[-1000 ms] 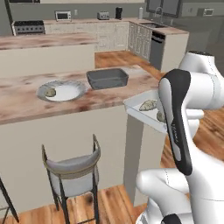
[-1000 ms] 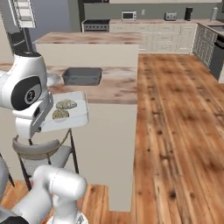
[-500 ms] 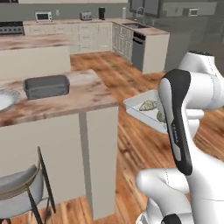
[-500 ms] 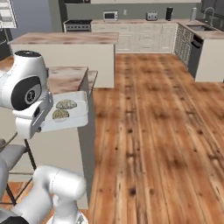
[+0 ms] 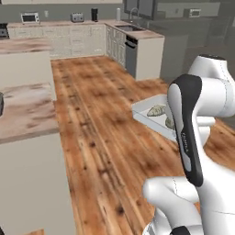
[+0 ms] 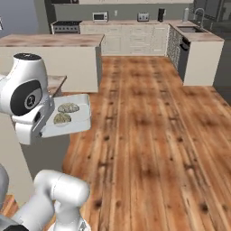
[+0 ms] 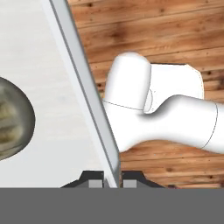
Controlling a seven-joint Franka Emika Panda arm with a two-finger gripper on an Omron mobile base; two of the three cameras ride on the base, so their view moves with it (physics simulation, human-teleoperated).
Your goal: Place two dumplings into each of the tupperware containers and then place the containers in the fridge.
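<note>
Translucent white plastic marks the tupperware container [image 6: 67,118], which the arm carries in the air above the wooden floor [image 6: 149,135], clear of the desk [image 5: 25,112] that shows at the left in the left base view. From the right base view the whole tray is plain, with two dumplings [image 6: 68,108] lying side by side in it, one nearer the far rim and one [image 6: 62,118] nearer the arm. In the left base view the arm's dark link covers the near part of the tray [image 5: 149,114], so only one dumpling [image 5: 156,110] shows fully and a second [image 5: 169,123] peeks out at the link's edge. The hand view gives what neither base view can: the tool [image 7: 113,180] is clamped on the container's thin raised rim [image 7: 83,83], its two dark tips pressed to either side of the wall, and one dumpling [image 7: 13,120] sits on the pale floor of the tray at that picture's left edge. At the back of the kitchen stand more counters, a sink and a microwave [image 6: 100,17].
</note>
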